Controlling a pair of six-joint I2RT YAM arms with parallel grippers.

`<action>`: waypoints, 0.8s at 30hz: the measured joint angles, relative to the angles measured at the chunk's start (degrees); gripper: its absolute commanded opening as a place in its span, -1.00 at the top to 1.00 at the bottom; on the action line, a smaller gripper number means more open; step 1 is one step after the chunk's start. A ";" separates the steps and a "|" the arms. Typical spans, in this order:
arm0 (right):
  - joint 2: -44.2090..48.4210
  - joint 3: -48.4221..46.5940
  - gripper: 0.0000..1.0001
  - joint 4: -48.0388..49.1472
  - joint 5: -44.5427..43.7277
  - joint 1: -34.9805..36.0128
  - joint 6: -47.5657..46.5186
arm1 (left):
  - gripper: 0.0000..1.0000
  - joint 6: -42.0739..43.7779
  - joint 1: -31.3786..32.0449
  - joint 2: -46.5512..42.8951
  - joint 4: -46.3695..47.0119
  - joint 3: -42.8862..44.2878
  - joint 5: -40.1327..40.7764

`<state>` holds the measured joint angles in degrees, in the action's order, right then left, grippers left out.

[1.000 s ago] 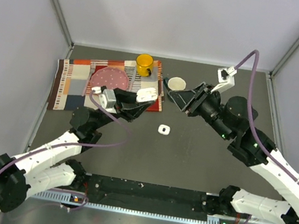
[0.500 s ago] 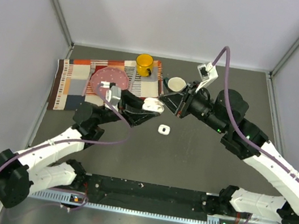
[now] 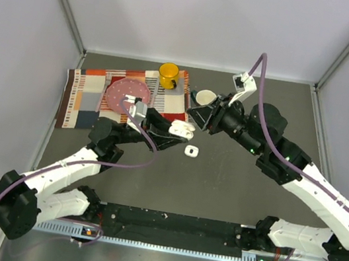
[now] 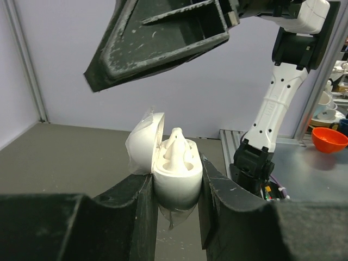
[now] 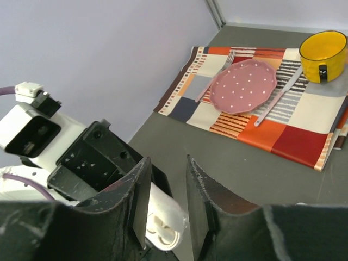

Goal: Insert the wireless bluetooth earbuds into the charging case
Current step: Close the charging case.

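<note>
Earbud [image 4: 175, 147] in case [image 4: 179, 175], tight in L claw [image 4: 176, 185], in all three cams; R claw [image 5: 167, 163] ajar.

Grips the charging case [image 4: 176, 187] upright between the jaws of the left gripper [image 4: 178, 182], lid tipped open to the left. Shows one earbud [image 4: 176, 148] seated inside, stem up. Sits just beneath the dark right gripper [image 4: 157, 46], above grey tabletop [image 4: 65, 157].

Even, bright overhead light is cast; soft shadows are thrown on the desk [image 3: 218, 191]. The charging case [image 4: 176, 176] is rendered sharp, near foregrounds perhaps defocused.
</note>
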<state>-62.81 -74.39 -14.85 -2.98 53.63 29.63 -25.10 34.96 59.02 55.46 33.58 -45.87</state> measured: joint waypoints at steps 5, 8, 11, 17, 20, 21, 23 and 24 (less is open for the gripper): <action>-2.78 -1.20 -0.74 -1.11 0.00 -0.17 1.16 | 1.00 -1.01 0.00 0.04 0.28 0.11 -1.40; -4.15 -1.29 -0.98 -1.46 2.43 -1.49 3.80 | 1.00 -1.33 0.00 0.15 0.42 0.26 -1.81; -4.33 -0.28 -0.98 0.66 7.54 -5.38 8.90 | 1.00 -1.40 0.00 0.11 0.52 0.28 -1.86; -4.61 1.75 -0.98 4.35 15.78 -12.92 17.35 | 1.00 -0.85 -0.02 -0.44 0.61 0.28 -1.64; -4.59 4.00 -0.98 9.99 21.49 -14.12 21.40 | 1.00 -0.44 -0.02 -0.81 0.63 0.26 -1.68; -4.42 6.36 -0.98 14.64 23.87 -14.75 23.54 | 1.00 -0.31 -0.02 -0.83 0.63 0.26 -1.68; -4.50 10.29 -0.98 19.93 26.49 -16.04 27.26 | 1.00 -0.28 -0.02 -0.81 0.59 0.26 -1.68; -4.90 11.06 -0.98 19.19 27.08 -16.37 27.89 | 1.00 -0.28 -0.02 -0.81 0.61 0.26 -1.68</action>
<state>-67.70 -63.33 4.34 24.10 37.26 57.52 -25.39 34.94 58.22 56.07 33.85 -47.55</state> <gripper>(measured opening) 0.987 0.343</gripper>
